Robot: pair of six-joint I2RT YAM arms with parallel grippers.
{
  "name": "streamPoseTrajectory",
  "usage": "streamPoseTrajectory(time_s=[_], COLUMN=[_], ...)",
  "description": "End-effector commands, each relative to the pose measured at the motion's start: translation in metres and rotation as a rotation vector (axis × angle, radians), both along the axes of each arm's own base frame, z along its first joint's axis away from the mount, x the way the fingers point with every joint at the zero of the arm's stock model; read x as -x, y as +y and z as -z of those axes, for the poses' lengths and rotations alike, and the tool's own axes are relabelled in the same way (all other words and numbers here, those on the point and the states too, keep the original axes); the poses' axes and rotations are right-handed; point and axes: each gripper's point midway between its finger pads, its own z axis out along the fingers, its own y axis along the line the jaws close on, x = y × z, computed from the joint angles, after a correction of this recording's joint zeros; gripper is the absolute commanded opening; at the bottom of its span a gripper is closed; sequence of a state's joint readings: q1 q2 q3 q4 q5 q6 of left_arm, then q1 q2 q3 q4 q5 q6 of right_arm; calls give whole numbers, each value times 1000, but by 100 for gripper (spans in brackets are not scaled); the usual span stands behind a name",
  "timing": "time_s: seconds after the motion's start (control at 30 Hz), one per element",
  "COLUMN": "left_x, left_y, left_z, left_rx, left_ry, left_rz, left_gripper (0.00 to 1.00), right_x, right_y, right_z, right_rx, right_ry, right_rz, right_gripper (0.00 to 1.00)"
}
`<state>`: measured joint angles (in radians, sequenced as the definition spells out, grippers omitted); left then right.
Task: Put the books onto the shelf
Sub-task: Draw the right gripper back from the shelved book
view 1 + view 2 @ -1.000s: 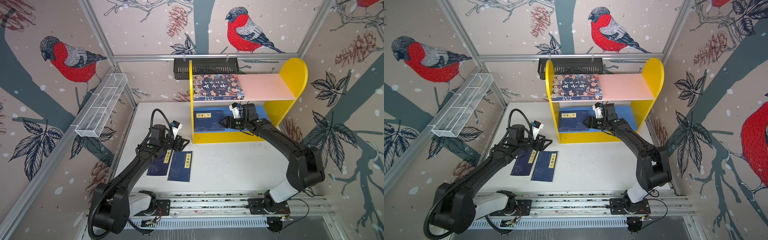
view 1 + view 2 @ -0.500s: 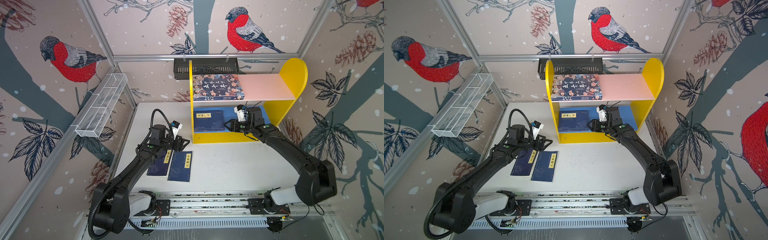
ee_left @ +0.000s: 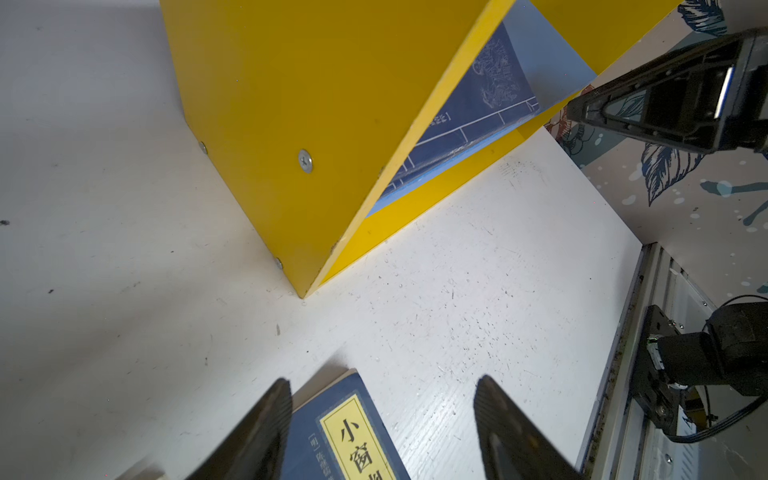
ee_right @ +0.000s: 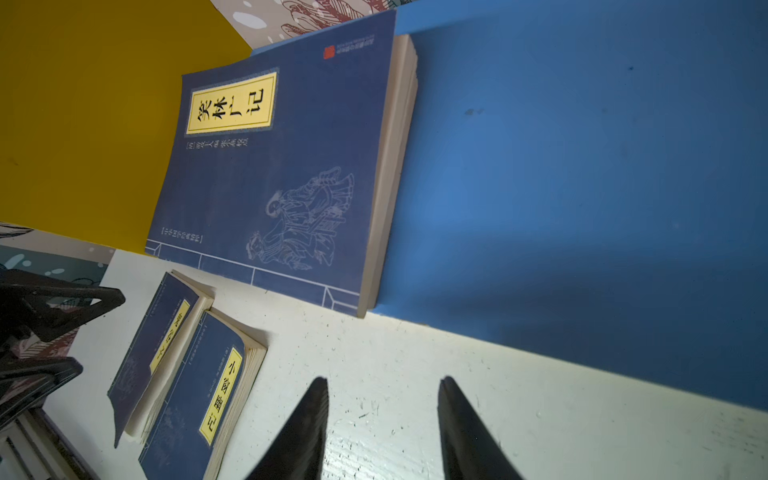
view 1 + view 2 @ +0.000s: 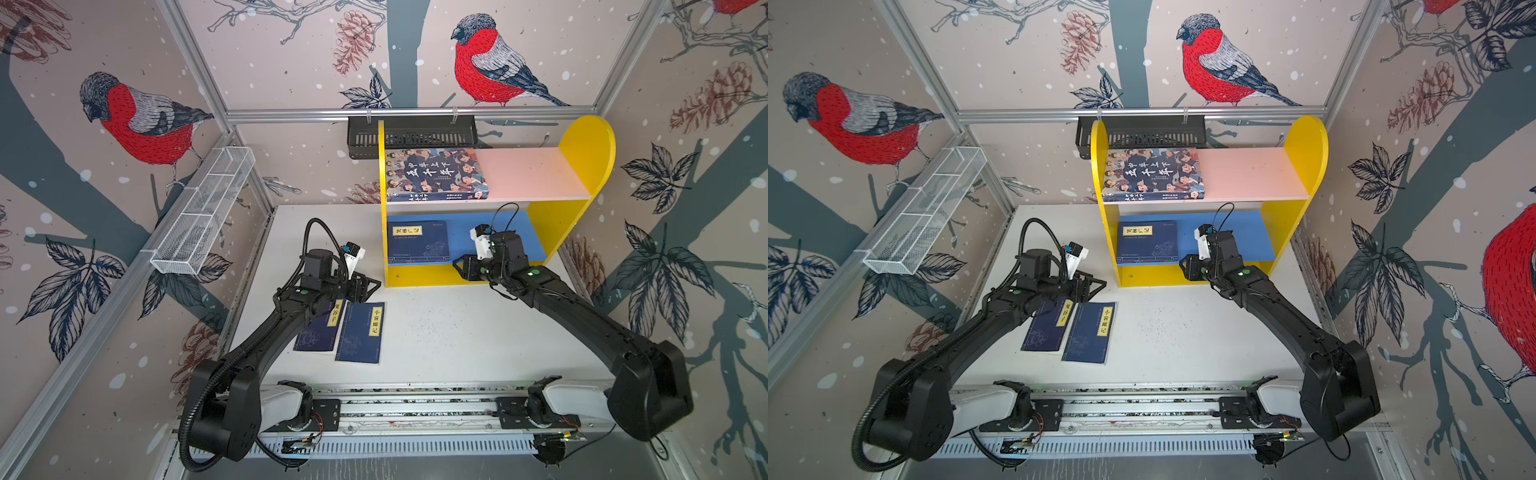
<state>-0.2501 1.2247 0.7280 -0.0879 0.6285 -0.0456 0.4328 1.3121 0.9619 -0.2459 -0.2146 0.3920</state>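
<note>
The shelf [image 5: 590, 141] stands at the back right of the white table. The big book with cartoon faces [image 5: 436, 174] lies on its pink upper board [image 5: 532, 174]. A navy book [image 5: 417, 243] lies flat on the blue lower board [image 4: 582, 166]. Two more navy books [image 5: 318, 328] [image 5: 360, 332] lie side by side on the table. My left gripper [image 5: 365, 286] hovers open over their far ends, with a book corner [image 3: 345, 415] showing below its fingers. My right gripper [image 5: 459, 268] is open and empty just in front of the lower board, right of the shelved navy book [image 4: 282, 166].
A white wire mesh basket [image 5: 203, 212] hangs on the left wall. A black slotted rack [image 5: 411, 133] hangs behind the shelf. The arms' base rail [image 5: 415, 411] runs along the table's front edge.
My right gripper has drawn back out of the lower shelf towards the front, and its jaws have narrowed. The navy book stays on the blue board. The left arm has not moved.
</note>
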Motion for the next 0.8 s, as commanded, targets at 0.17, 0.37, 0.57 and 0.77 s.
streamPoseTrajectory(time_s=[0.17,0.37,0.57,0.77], left_x=[-1,-1,-1,0], left_y=[-3,-3,-2,-2], left_z=[-7,-7,-6,-5], left_rx=[18,18,18,18], left_ry=[-25,-24,-23,-21], left_rz=[10,10,10,9], left_gripper=[70,70,70,70], right_x=[-12,-14,-15,-17], right_y=[4,5,8,9], right_z=[6,12,17,20], right_rx=[106,143,176,200], right_ry=[-37,-28,-21,-17], right_rz=[20,19,12,14], right_gripper=[45,46,46,45])
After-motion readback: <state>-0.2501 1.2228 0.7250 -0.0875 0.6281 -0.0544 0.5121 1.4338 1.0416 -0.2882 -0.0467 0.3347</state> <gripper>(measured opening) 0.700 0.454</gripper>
